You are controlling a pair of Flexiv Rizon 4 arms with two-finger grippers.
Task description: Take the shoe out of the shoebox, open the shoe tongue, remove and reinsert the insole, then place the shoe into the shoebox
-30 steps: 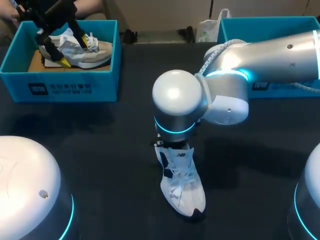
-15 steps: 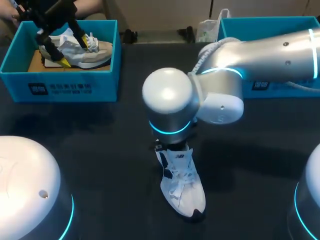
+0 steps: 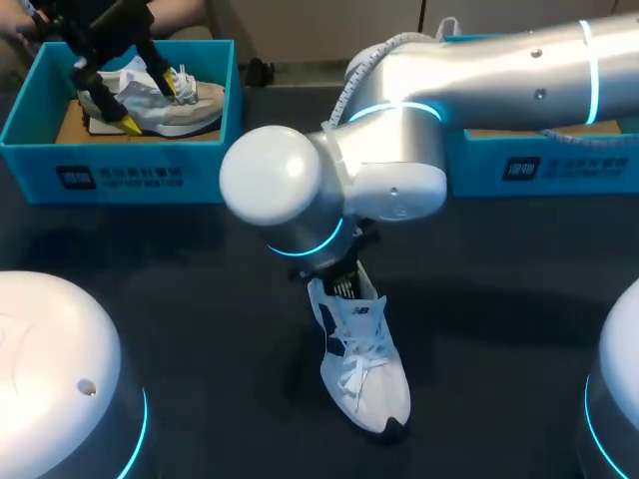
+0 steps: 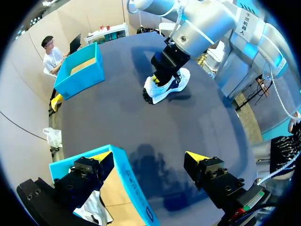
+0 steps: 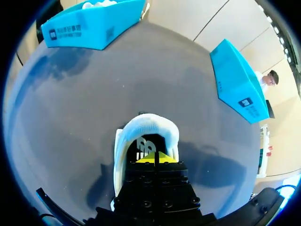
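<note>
A white shoe with dark trim (image 3: 361, 367) stands upright on the dark table (image 3: 200, 299) near the middle, toe toward me. My right gripper (image 5: 155, 158) is shut, its yellow tips pressed together inside the heel opening, holding the pulled-up insole (image 5: 143, 144). In the head view the right arm's wrist (image 3: 300, 200) partly hides that gripper. My left gripper (image 3: 158, 103) hangs open over the left blue shoebox (image 3: 130, 175), straddling a grey-white shoe (image 3: 185, 112) that lies in it. From the left wrist, the fingers (image 4: 101, 159) stand wide apart above the box wall (image 4: 131, 188).
A second blue shoebox (image 3: 539, 165) stands at the back right, behind the right arm. A white plastic bag (image 3: 414, 60) lies at the table's far edge. Bare dark table surrounds the white shoe.
The right arm's elbow and wrist have swung to the left and back over the white shoe. The shoe and the left arm have stayed where they were.
</note>
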